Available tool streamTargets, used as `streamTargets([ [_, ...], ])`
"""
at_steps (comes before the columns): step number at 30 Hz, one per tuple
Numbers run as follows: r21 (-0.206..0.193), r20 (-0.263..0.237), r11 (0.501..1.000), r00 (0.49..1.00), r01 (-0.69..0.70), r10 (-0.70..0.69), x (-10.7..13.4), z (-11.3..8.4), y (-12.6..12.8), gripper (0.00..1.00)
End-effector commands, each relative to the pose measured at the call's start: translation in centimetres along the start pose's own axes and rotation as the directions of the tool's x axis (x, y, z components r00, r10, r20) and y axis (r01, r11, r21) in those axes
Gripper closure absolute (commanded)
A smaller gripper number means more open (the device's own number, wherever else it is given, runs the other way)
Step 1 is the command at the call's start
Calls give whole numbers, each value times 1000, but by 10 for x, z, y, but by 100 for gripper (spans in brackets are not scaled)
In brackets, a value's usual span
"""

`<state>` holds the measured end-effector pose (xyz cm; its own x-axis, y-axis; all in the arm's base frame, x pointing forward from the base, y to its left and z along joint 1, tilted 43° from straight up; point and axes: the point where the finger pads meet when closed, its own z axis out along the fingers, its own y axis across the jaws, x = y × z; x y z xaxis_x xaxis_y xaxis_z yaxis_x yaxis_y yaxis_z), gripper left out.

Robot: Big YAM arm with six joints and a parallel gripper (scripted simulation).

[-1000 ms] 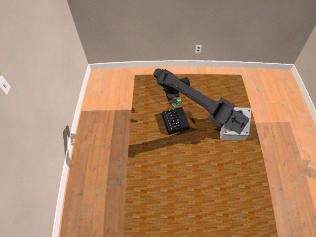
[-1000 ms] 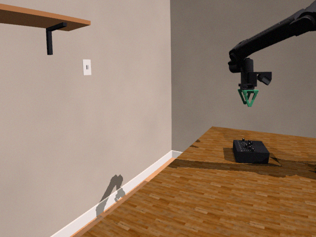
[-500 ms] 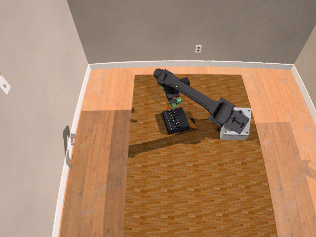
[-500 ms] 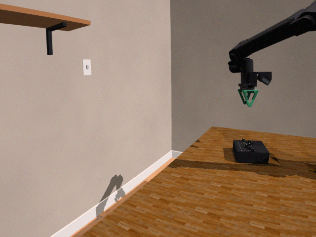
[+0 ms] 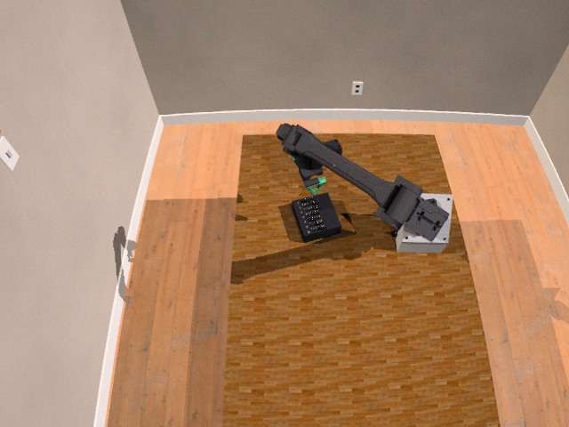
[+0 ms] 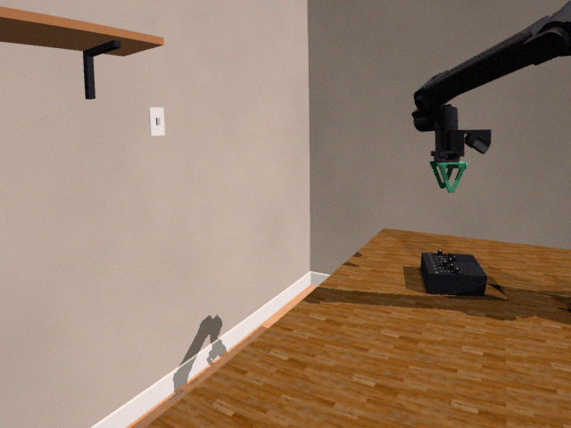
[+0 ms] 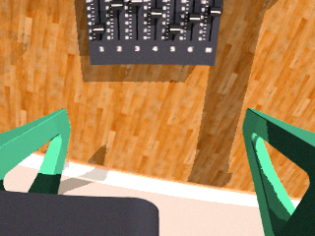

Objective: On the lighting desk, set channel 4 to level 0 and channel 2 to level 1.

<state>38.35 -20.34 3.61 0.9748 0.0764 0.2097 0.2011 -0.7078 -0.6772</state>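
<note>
The black lighting desk (image 5: 316, 216) stands flat on the wooden table; it also shows in the exterior view (image 6: 452, 273) and at the top of the wrist view (image 7: 154, 15). It carries several faders with light caps at different heights; the numbers below them are too small to read surely. My gripper (image 6: 449, 176) has green fingers, is open and empty, and hangs high above the table, beyond the desk's far edge. In the top view the gripper (image 5: 316, 184) sits just past the desk's back side. In the wrist view the two fingers frame the gripper's opening (image 7: 157, 157) wide apart.
The arm's grey base block (image 5: 423, 222) stands on the table to the right of the desk. A wall shelf (image 6: 78, 34) hangs at the far left, away from the arm. Room walls stand behind and to the left of the table.
</note>
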Motion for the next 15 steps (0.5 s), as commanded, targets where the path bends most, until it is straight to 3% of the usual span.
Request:
streamTargets([
  [1, -22, -12, 999, 1000, 28, -29, 0, -5, 3, 0],
  [5, -36, -10, 978, 978, 207, -207, 5, 3, -5, 0],
  [8, -46, -6, 913, 914, 405, -406, 1, 15, -4, 0],
  [10, -43, -5, 872, 873, 488, -488, -6, 31, -1, 0],
  [12, -43, -5, 872, 873, 488, -488, -6, 31, -1, 0],
  [13, -42, -1, 809, 810, 586, -586, -10, 39, 1, 0],
  [15, -67, 5, 755, 757, 652, -654, -8, 37, -6, 0],
])
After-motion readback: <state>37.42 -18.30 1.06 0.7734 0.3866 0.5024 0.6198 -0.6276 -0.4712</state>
